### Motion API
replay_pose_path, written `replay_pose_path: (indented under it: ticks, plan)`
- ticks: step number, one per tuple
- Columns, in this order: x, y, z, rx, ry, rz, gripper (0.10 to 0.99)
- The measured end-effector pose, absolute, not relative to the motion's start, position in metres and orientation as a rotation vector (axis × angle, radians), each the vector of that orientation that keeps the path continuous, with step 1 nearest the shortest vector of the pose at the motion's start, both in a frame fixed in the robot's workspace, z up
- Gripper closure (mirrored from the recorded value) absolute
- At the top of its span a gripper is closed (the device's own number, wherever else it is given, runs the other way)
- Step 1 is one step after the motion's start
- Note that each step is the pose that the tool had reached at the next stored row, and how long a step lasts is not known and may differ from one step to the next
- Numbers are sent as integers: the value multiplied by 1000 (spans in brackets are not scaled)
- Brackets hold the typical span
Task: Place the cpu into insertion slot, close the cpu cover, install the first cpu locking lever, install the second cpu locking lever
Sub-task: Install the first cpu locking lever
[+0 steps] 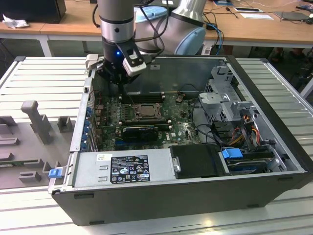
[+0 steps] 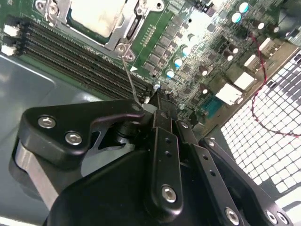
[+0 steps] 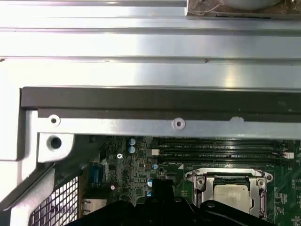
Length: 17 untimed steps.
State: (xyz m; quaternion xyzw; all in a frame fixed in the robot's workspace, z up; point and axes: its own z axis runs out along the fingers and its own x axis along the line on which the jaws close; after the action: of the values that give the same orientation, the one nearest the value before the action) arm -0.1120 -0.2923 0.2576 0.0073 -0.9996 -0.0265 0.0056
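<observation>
The cpu (image 2: 96,14) lies flat in the insertion slot (image 1: 133,111), its pale metal face showing through the cut-out of the cpu cover (image 2: 129,29), which lies down over it. A thin wire locking lever (image 2: 128,70) rises at an angle from a pivot at the cover's corner. Its free end touches the side of my gripper (image 2: 157,101), whose dark fingers are shut together. I cannot tell whether the lever is pinched or only touched. In the exterior view my gripper (image 1: 121,87) hangs over the board's back left, just left of the cpu (image 1: 146,110). The first wrist view has the cpu (image 3: 230,194) beside my gripper (image 3: 162,184).
Long black memory slots (image 3: 221,148) run between the socket and the case's back wall (image 3: 150,99). A black card (image 1: 142,131), the power supply (image 1: 122,166) and a drive cage (image 1: 225,98) crowd the case. A red cable (image 2: 256,94) loops near the perforated grille.
</observation>
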Motion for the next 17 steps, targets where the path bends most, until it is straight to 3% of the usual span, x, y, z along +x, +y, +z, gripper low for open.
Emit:
replay_pose_path:
  ticks: [17]
  plan:
    - [-46,-291,242,25,-3149,-83,980]
